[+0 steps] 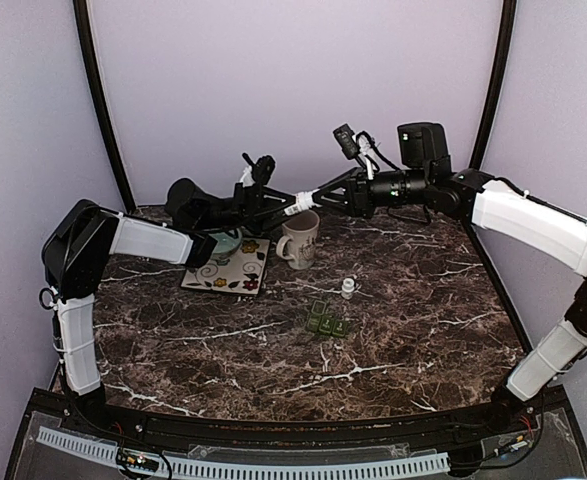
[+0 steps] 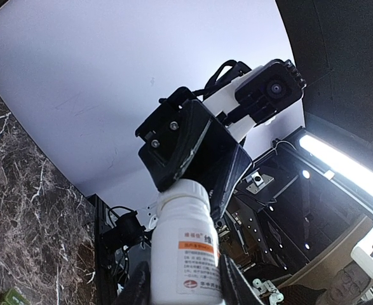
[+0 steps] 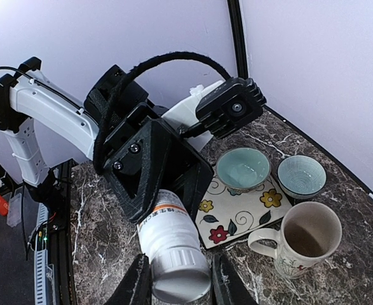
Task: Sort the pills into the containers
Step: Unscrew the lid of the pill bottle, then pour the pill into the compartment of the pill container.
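A white pill bottle (image 1: 300, 203) with an orange-striped label hangs in the air above the back of the table, held between both arms. My left gripper (image 2: 186, 286) is shut on the bottle's body (image 2: 186, 251). My right gripper (image 3: 181, 283) is shut on the ribbed white cap (image 3: 181, 270) at the other end. In the top view the left gripper (image 1: 273, 206) and the right gripper (image 1: 323, 196) meet nose to nose over the mug. The pills are out of view. A green compartment box (image 1: 325, 322) lies mid-table.
A cream mug (image 3: 307, 238) stands beside a floral square plate (image 3: 237, 216). Two teal bowls (image 3: 242, 168) (image 3: 301, 176) sit at the plate's far side. A small white vial (image 1: 348, 288) stands upright near the green box. Walls close off the back and sides.
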`<state>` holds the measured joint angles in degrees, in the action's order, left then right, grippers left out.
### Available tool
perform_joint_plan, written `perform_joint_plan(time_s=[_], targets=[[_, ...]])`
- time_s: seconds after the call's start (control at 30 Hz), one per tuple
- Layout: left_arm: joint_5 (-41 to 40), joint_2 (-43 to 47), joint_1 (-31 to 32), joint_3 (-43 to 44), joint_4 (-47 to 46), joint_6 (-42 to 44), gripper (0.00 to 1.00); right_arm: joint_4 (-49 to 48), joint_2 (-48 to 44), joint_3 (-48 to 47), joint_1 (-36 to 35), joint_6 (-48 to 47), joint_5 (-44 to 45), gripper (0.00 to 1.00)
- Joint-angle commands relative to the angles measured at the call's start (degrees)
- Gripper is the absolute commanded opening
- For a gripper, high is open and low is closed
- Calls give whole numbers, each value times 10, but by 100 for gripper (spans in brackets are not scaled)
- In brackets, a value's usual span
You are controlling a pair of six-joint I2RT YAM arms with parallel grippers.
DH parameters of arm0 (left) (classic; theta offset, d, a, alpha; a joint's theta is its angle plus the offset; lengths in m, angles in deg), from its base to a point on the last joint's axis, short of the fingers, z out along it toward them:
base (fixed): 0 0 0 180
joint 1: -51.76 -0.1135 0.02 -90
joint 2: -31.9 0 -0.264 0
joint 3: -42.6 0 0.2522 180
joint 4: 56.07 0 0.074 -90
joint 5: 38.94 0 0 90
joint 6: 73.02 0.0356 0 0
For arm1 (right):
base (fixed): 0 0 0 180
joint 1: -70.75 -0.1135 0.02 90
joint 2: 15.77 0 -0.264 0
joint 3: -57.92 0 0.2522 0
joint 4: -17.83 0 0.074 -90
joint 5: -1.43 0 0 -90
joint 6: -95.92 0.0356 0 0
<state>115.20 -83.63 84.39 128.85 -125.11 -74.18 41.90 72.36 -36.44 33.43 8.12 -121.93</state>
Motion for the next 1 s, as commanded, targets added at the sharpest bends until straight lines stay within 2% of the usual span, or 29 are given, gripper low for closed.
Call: perform_joint_plan(time_s=[0.0, 0.37, 0.63, 0.97], targets=[[7, 19, 3, -6, -69, 5, 0, 5, -8, 14, 3, 0, 27, 0], [7, 20, 2, -26, -51, 36, 0, -5, -30, 32, 3, 14, 35, 0], [-25, 73, 2, -84, 68, 160, 0, -21, -53, 57, 7, 35, 58, 0], [-104, 128, 17, -174, 128, 252, 0, -48, -87, 101, 18, 85, 130, 0]])
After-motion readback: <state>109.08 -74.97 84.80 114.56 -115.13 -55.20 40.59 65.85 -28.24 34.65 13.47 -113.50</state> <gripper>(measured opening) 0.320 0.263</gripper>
